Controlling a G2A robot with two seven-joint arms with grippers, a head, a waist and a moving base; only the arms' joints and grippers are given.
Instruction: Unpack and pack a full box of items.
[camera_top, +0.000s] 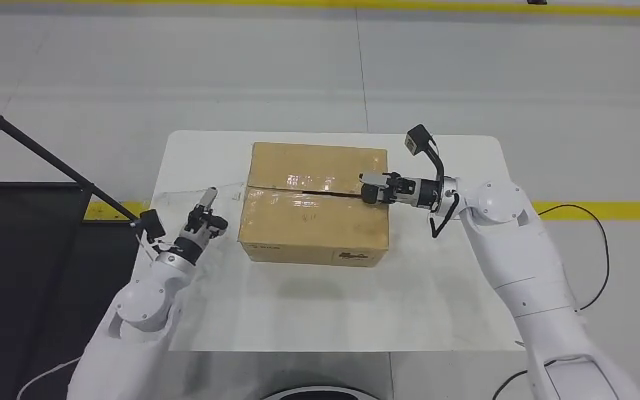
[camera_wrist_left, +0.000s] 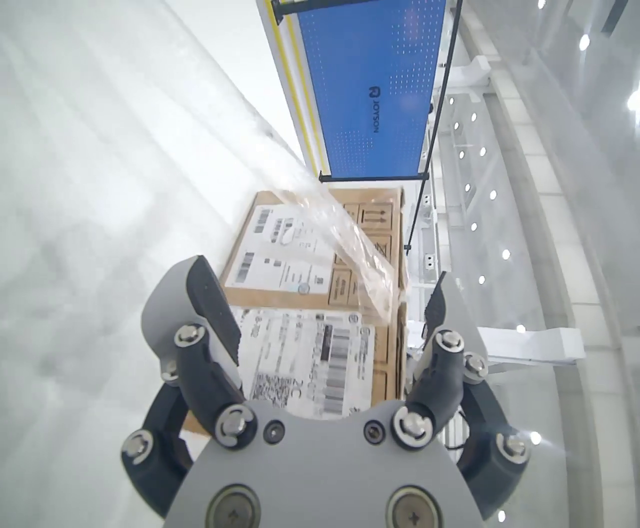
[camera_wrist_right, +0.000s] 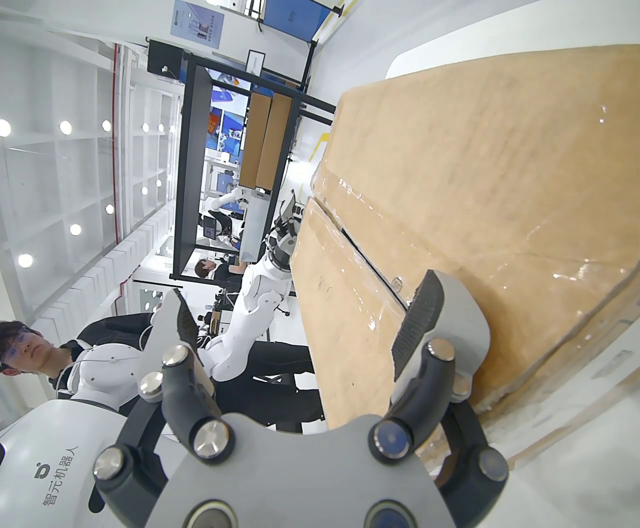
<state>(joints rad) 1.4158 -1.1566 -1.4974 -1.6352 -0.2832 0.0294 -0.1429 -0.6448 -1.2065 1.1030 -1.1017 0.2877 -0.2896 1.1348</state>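
Note:
A closed brown cardboard box (camera_top: 315, 203) stands in the middle of the white table (camera_top: 440, 300), its top flaps meeting along a taped seam (camera_top: 320, 189). My right gripper (camera_top: 372, 188) is open over the right end of that seam; one finger (camera_wrist_right: 425, 320) lies against the box top (camera_wrist_right: 475, 175) beside the seam. My left gripper (camera_top: 208, 221) is open just off the box's left side, apart from it. The left wrist view shows that side (camera_wrist_left: 310, 300) with shipping labels and a loose strip of clear tape (camera_wrist_left: 360, 260) hanging from it.
The box sits toward the table's back half, with bare table in front of it and to its right. A black stand pole (camera_top: 60, 165) slants in at the left, past the table edge. Grey floor with a yellow line (camera_top: 570, 208) surrounds the table.

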